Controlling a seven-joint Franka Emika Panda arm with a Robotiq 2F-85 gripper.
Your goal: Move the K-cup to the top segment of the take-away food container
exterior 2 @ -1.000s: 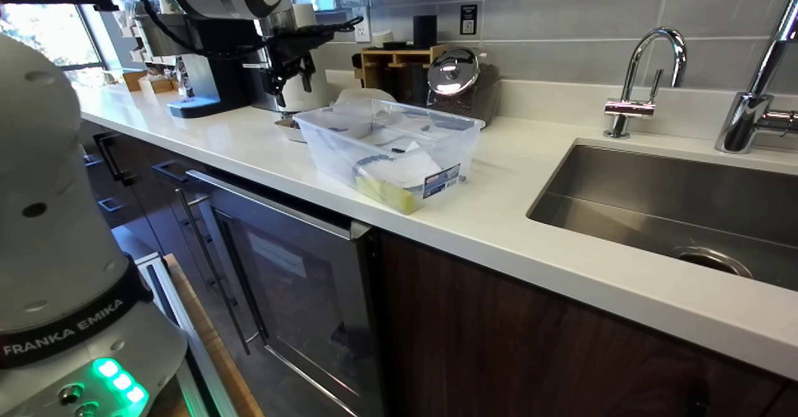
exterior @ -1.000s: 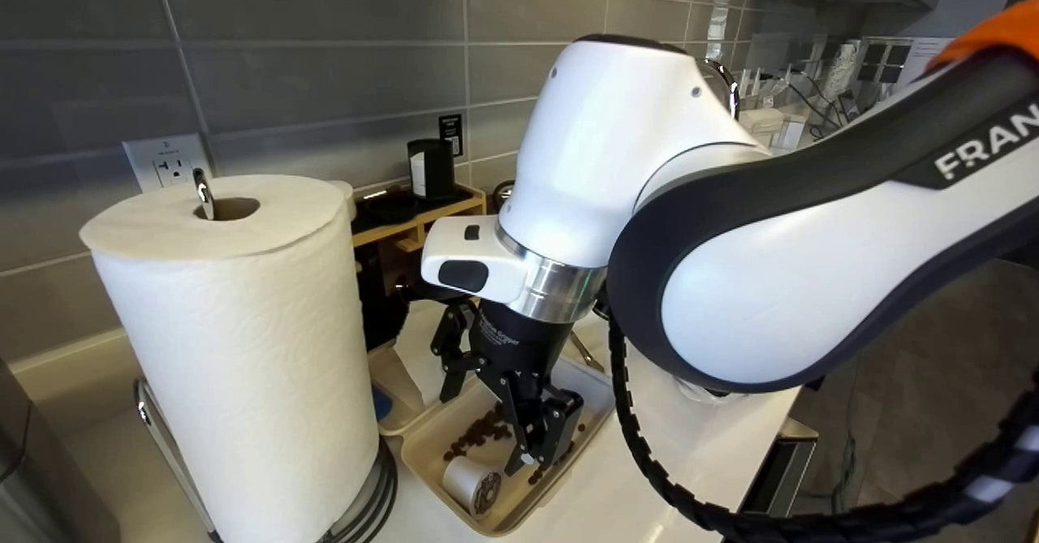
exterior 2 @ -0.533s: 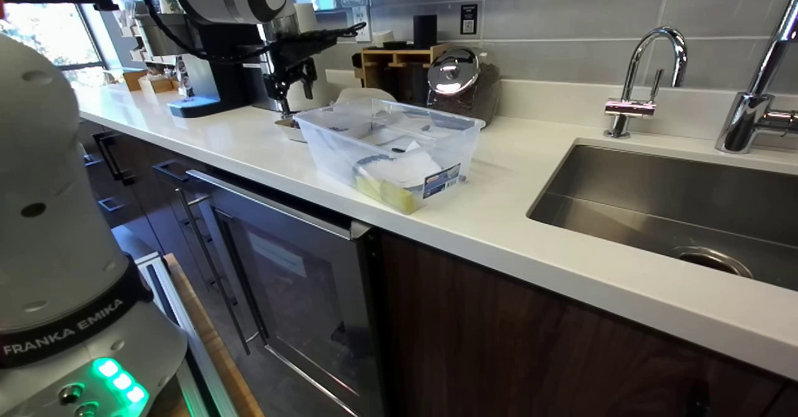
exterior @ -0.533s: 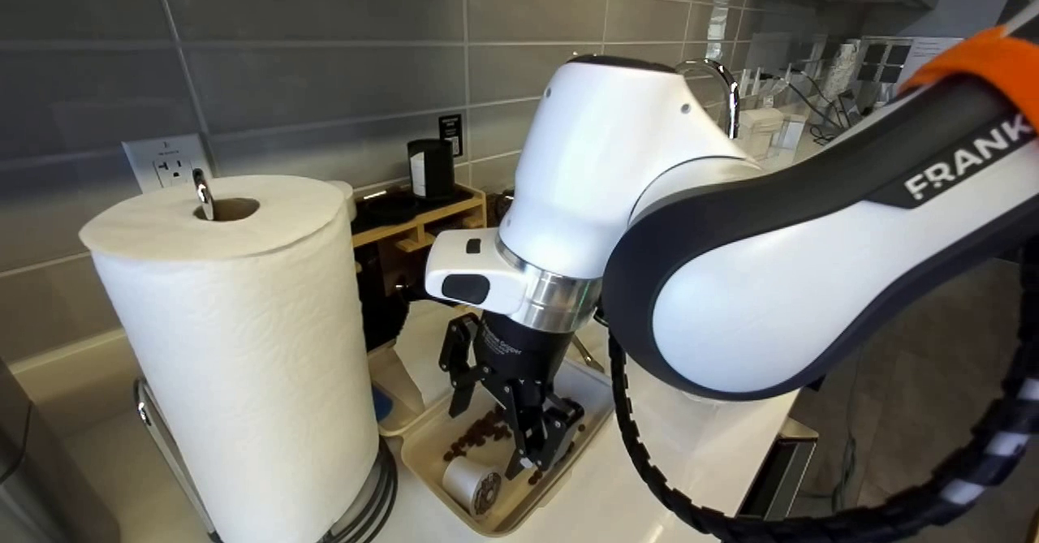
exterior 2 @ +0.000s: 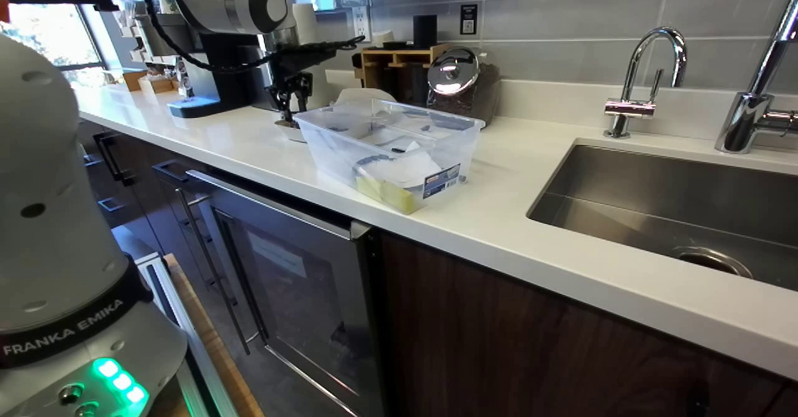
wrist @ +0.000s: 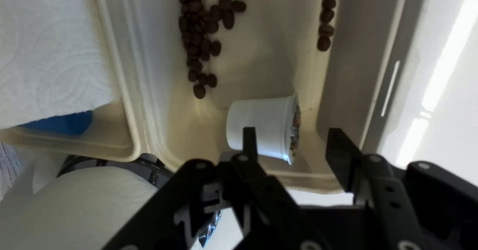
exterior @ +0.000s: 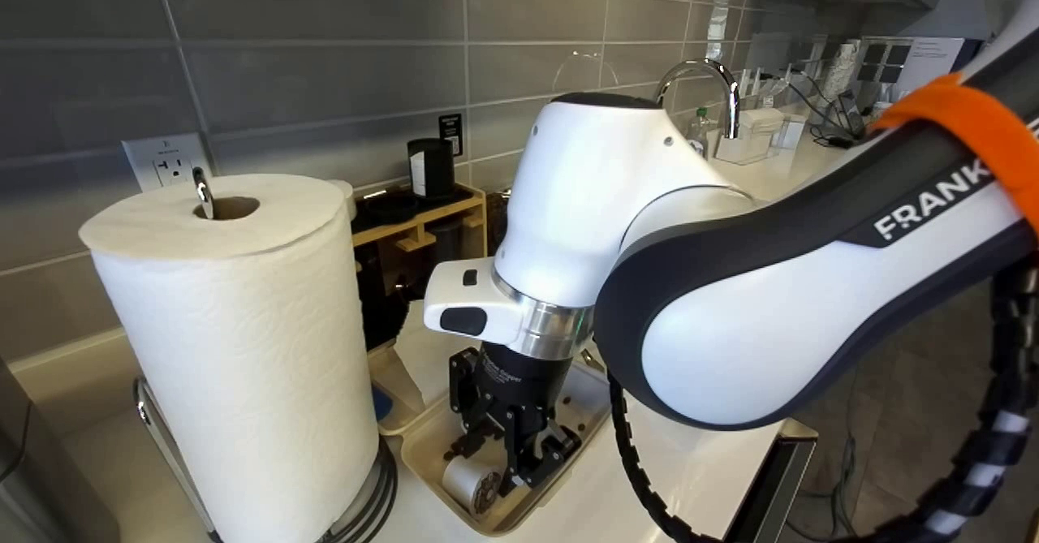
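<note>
The K-cup [wrist: 257,115] is a white tapered pod with a dark printed lid. It lies on its side at the near end of the take-away food container [wrist: 269,52], lid facing right in the wrist view. In an exterior view, the K-cup [exterior: 465,480] lies in the near corner of the beige container [exterior: 507,520]. In an exterior view, the container [exterior 2: 289,132] is partly hidden behind a bin. My gripper [wrist: 294,131] is half open and empty. In the wrist view its left fingertip overlaps the pod; its right fingertip is beyond the lid. Low over the container, the gripper also shows in both exterior views [exterior: 493,466] [exterior 2: 294,113].
Dark coffee beans [wrist: 198,29] lie in the container. Its other half holds a paper towel sheet [wrist: 48,48] and a blue thing [wrist: 63,123]. A tall paper towel roll [exterior: 231,356] stands close beside. A clear plastic bin [exterior 2: 386,155] and a wooden organizer [exterior: 418,234] are nearby.
The arm has moved down, and the gripper has sunk lower into the container, closer to the K-cup. The gripper has partly closed. The K-cup and container have not visibly moved.
</note>
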